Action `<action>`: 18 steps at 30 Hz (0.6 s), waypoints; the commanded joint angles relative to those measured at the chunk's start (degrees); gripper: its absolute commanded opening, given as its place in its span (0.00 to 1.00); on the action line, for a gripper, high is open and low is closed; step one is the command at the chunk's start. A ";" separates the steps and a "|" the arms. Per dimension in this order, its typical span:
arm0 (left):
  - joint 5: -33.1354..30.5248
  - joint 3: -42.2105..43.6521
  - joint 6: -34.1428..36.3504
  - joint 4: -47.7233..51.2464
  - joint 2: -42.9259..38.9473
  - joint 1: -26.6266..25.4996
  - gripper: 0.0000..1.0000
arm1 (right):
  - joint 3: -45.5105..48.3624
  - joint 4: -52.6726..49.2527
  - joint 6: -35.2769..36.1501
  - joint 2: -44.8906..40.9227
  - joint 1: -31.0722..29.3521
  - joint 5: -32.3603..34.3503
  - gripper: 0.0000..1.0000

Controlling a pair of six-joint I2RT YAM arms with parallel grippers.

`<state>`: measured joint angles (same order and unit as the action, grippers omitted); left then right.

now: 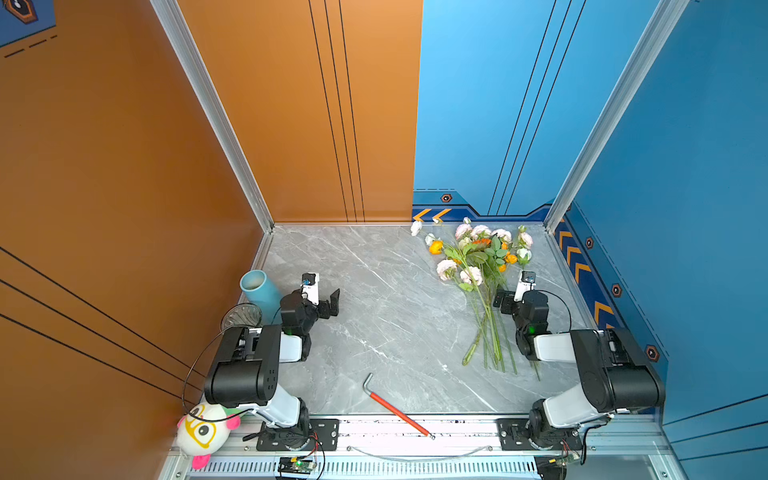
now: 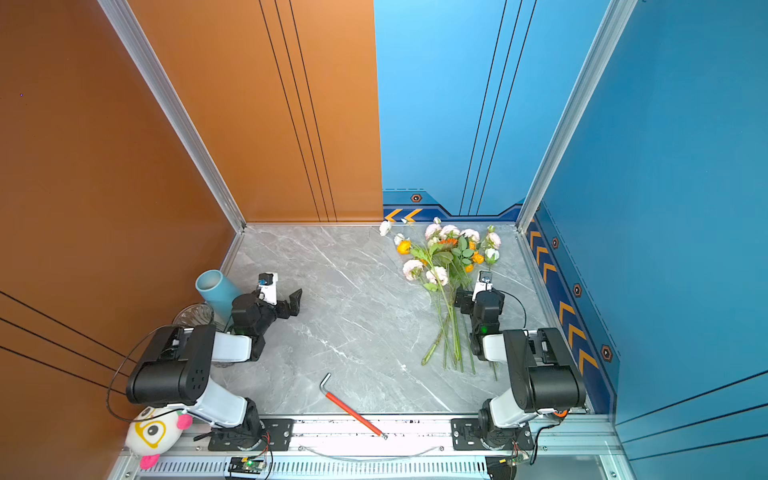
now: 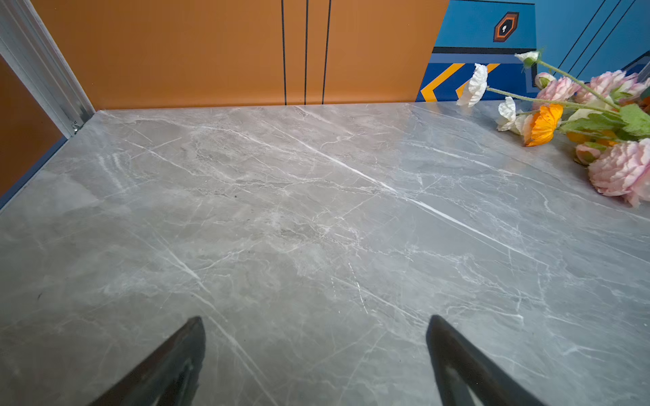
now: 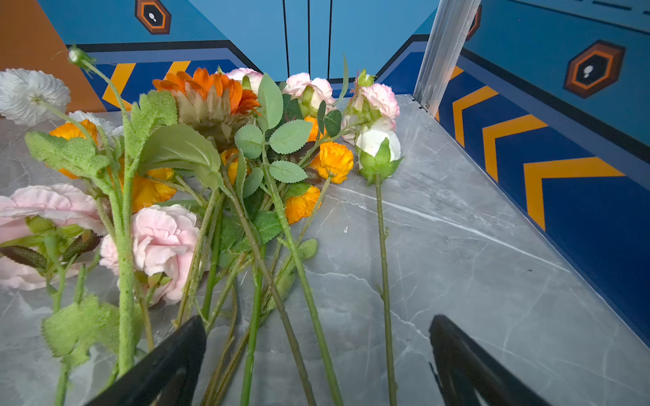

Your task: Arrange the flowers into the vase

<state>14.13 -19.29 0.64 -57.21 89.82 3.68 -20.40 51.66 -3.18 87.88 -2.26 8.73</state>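
Observation:
The flowers (image 1: pixel 478 257) lie in a loose bunch at the back right of the grey marble table (image 1: pixel 374 332), with pink, white and orange blooms toward the back wall and green stems (image 4: pixel 302 281) toward the front. My right gripper (image 4: pixel 316 325) is open low over the stems, and several of them pass between its fingertips; in both top views it (image 1: pixel 502 300) (image 2: pixel 462 298) sits at the bunch's right side. At the left edge stand a light blue cylinder (image 1: pixel 259 289) and a clear glass vessel (image 1: pixel 241 316); I cannot tell which is the vase. My left gripper (image 1: pixel 331 302) (image 3: pixel 316 321) is open and empty over bare table.
A red-handled hex key (image 1: pixel 395 409) lies at the table's front edge, partly on the rail. A white plush toy (image 1: pixel 203 432) sits outside the front left corner. Orange and blue walls enclose the table on three sides.

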 commanded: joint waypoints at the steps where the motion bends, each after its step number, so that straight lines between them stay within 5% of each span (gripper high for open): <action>1: -0.42 -0.76 0.97 -0.29 0.50 -0.37 0.98 | -0.96 0.37 0.02 0.81 0.24 -0.83 1.00; 18: -2.18 -0.86 -0.07 -0.31 0.56 0.06 0.98 | -0.96 0.47 0.02 0.80 0.21 -0.73 1.00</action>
<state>12.88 -19.29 0.60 -57.21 89.82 3.68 -20.40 51.66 -3.18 87.88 -2.26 8.73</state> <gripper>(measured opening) 0.980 0.999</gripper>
